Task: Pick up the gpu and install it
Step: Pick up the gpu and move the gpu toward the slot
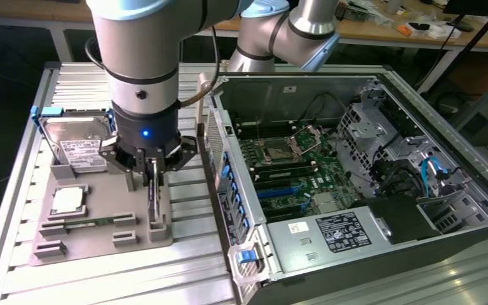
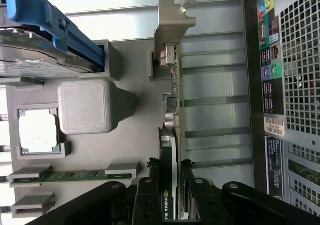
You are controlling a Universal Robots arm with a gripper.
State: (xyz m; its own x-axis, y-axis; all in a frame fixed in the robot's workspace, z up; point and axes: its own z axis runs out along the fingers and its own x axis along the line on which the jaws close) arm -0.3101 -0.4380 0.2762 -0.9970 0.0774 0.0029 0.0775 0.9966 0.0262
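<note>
The gpu (image 1: 154, 206) is a thin dark card standing on edge in a slot of the grey holder (image 1: 100, 244), on the side nearest the computer case. In the wrist view the gpu (image 2: 171, 110) runs lengthwise away from the gripper, with its silver end bracket (image 2: 172, 20) at the far end. My gripper (image 1: 152, 175) hangs straight down over the card. Its two black fingers (image 2: 152, 185) sit close against either face of the card's near end, so the gripper (image 2: 169, 164) is shut on it. The card still rests in the holder.
The holder also carries a silver hard drive in a blue frame (image 1: 74, 143), a square processor (image 1: 68, 200) and a green memory stick (image 1: 91, 222). The open computer case (image 1: 312, 178) lies just to the exterior view's right, its rear panel (image 2: 295, 60) close beside the card.
</note>
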